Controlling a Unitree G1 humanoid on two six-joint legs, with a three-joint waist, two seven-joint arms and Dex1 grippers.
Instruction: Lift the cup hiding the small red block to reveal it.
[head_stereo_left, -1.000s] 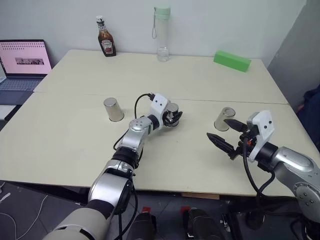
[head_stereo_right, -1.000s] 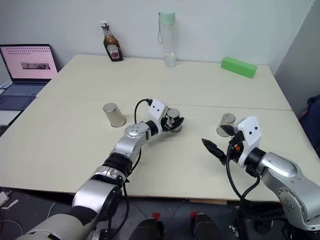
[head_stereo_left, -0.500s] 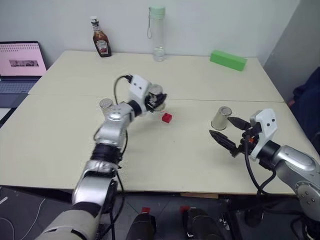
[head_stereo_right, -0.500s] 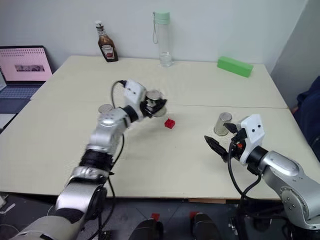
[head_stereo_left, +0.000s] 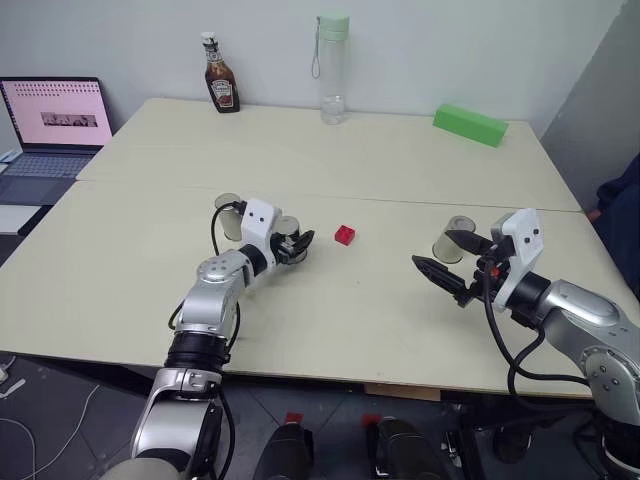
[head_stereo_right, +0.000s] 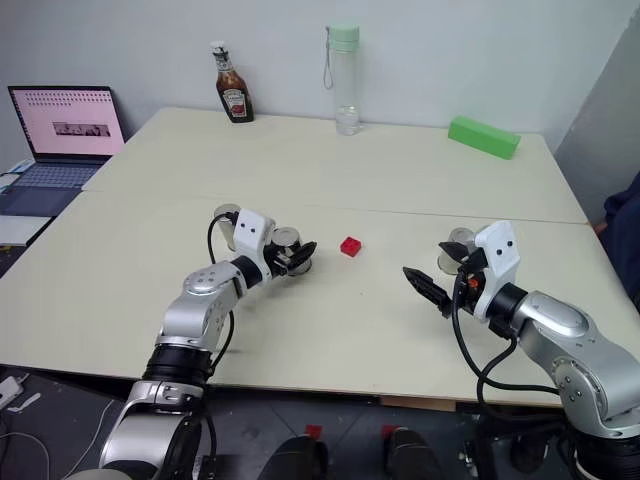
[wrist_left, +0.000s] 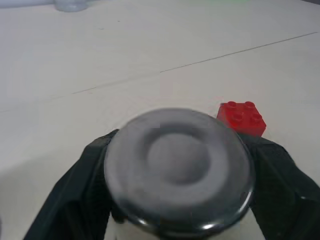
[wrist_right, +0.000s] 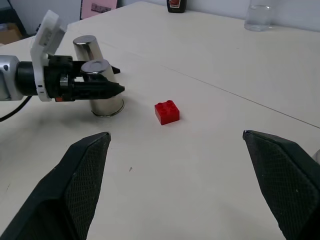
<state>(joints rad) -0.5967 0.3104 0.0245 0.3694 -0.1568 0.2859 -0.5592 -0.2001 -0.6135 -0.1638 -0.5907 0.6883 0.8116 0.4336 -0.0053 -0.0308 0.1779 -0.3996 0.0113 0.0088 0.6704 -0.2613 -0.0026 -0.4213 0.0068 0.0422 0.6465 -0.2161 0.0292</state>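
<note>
- You have a plain pale wall (head_stereo_left: 450, 40) behind the work area, evenly lit.
- You see two cream tables (head_stereo_left: 400, 170) pushed together, a seam running across between them.
- On your far left, an open laptop (head_stereo_left: 50, 125) sits on a separate surface, its screen lit pink.
- Below the near table edge, you see dark grey floor (head_stereo_left: 60, 420) with a white cable.

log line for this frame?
left gripper: around cup, set on table | red block: uncovered | right gripper: open, idle
</note>
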